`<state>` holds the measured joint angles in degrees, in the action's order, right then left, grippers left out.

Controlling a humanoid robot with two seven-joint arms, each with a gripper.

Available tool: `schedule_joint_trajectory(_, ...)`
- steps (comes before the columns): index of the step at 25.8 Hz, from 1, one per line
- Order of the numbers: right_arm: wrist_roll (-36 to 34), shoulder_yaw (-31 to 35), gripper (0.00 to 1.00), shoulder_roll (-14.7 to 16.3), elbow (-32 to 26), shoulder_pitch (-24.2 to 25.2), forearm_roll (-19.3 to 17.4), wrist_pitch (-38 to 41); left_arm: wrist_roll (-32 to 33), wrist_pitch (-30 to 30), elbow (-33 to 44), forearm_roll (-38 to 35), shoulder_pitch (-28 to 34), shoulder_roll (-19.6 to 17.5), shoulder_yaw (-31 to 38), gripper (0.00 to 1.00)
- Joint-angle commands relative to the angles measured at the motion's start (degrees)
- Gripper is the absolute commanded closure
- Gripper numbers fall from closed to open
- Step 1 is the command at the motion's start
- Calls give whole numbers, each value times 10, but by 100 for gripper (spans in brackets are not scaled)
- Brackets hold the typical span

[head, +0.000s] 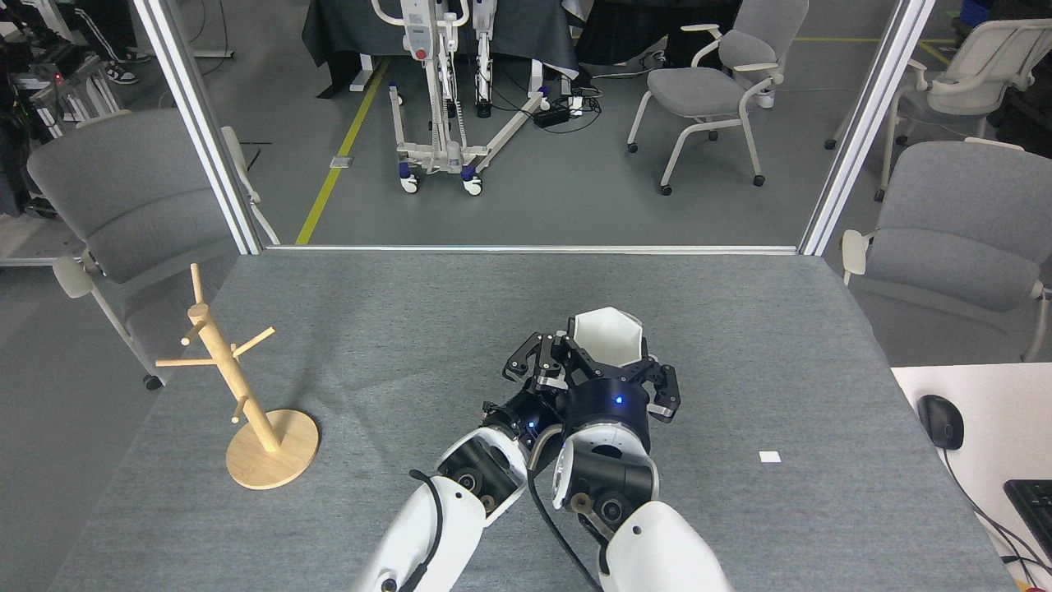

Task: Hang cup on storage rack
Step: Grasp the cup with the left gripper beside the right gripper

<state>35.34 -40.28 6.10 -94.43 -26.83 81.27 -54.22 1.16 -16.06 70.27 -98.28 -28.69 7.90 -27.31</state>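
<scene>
The white cup [606, 333], with a hexagonal rim, sits mouth-up in my right gripper [610, 355], which is shut on its lower sides just right of the table's middle. My left gripper [536, 364] is pressed in close against the cup's left side, fingers spread open; its right finger is partly hidden behind the right gripper. Whether it touches the cup I cannot tell. The pale wooden storage rack [240, 386] stands upright on its round base near the table's left edge, far from both grippers, with nothing on its pegs.
Grey felt covers the table [394, 312]. A small white scrap [769, 457] lies on the right part. A white desk with a mouse [939, 421] and keyboard [1034, 503] adjoins the right edge. Grey chairs [123, 205] stand beyond both sides.
</scene>
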Motion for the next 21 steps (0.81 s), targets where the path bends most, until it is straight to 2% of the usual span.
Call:
schedule_joint_trajectory(1, 1, -15, 76, -14, 4, 9, 5, 5, 12, -25, -19, 37, -14, 2, -3, 1)
schedule_joint_trajectory(3, 1, -17, 76, -23, 9, 12, 14, 2, 13, -26, -29, 43, -15, 2, -2, 2)
schedule_joint_trajectory(4, 1, -18, 76, -28, 11, 14, 16, 2, 13, -28, -31, 42, -15, 1, -2, 11)
schedule_joint_trajectory(5, 1, -22, 76, -33, 13, 18, 18, 2, 13, -35, -32, 42, -15, -3, -3, 28)
schedule_joint_trajectory(6, 1, -24, 76, -34, 13, 20, 18, 2, 16, -49, -29, 42, -12, -7, -4, 55)
schedule_joint_trajectory(7, 1, -24, 76, -34, 14, 20, 18, 2, 17, -64, -26, 42, -8, -7, -4, 91)
schedule_joint_trajectory(8, 1, -24, 76, -34, 14, 20, 18, 3, 20, -82, -29, 42, -8, -7, -1, 100)
schedule_joint_trajectory(13, 0, -24, 69, -35, 16, 17, 18, 5, 22, -86, -34, 39, -8, -7, 2, 100)
schedule_joint_trajectory(15, 1, -23, 56, -35, 21, 17, 18, 6, 22, -85, -34, 39, -9, -7, 5, 100)
schedule_joint_trajectory(17, -1, -20, 47, -36, 26, 16, 18, 6, 22, -84, -34, 39, -9, -7, 6, 100)
schedule_joint_trajectory(20, -5, -16, 15, -45, 34, 16, 19, 10, 22, -84, -35, 39, -8, -10, 9, 100)
schedule_joint_trajectory(21, -6, -14, 9, -50, 35, 14, 19, 10, 22, -84, -34, 39, -8, -11, 9, 100)
